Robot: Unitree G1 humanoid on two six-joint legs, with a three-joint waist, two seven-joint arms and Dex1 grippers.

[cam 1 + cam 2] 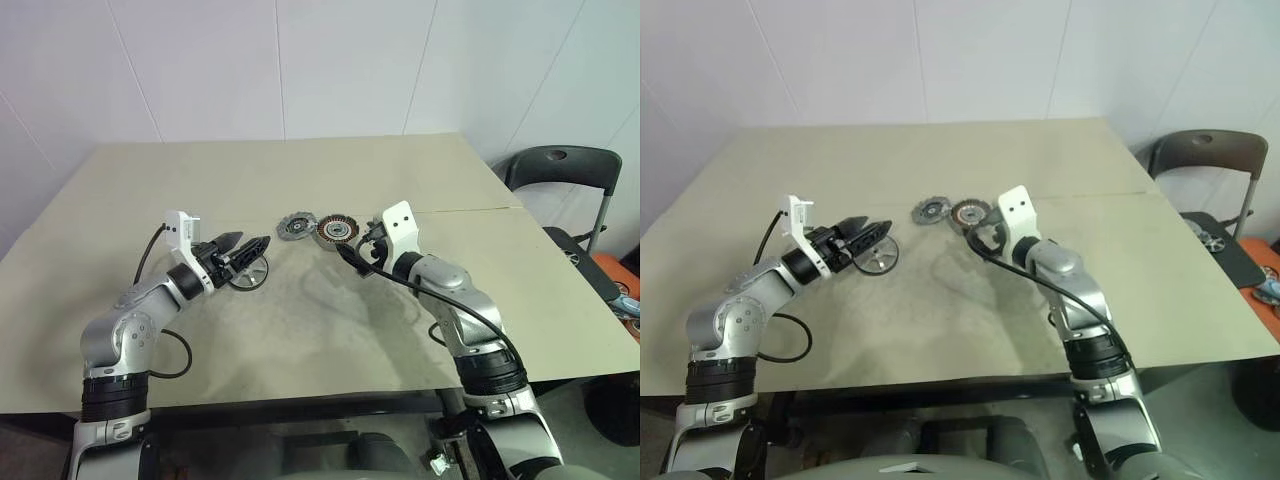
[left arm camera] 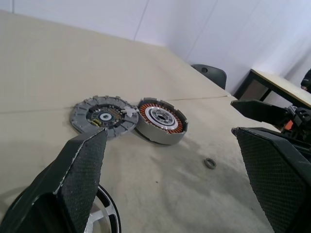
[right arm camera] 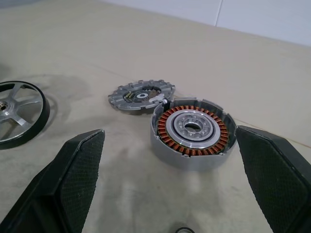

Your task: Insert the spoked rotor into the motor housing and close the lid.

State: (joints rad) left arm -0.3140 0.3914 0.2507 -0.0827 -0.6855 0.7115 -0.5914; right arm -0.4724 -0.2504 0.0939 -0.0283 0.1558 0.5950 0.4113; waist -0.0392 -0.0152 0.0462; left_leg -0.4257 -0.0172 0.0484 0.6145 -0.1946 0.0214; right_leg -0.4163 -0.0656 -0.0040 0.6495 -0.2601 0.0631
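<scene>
Left gripper (image 1: 255,246) hangs wide open and empty just over the spoked rotor (image 1: 248,277); right gripper (image 1: 352,256), also spread and empty, faces the motor housing (image 3: 192,130), whose lid (image 3: 141,95) touches it. The rotor looks light, stiff, thin: pinch the rim. The fingers hide part of it

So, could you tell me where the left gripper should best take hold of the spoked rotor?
Probably across the thin dark rim of the spoked rotor, coming from above. It lies flat on the table just below the open left gripper, so only the rim edges offer opposing faces; the gaps between spokes could take one finger.
</scene>
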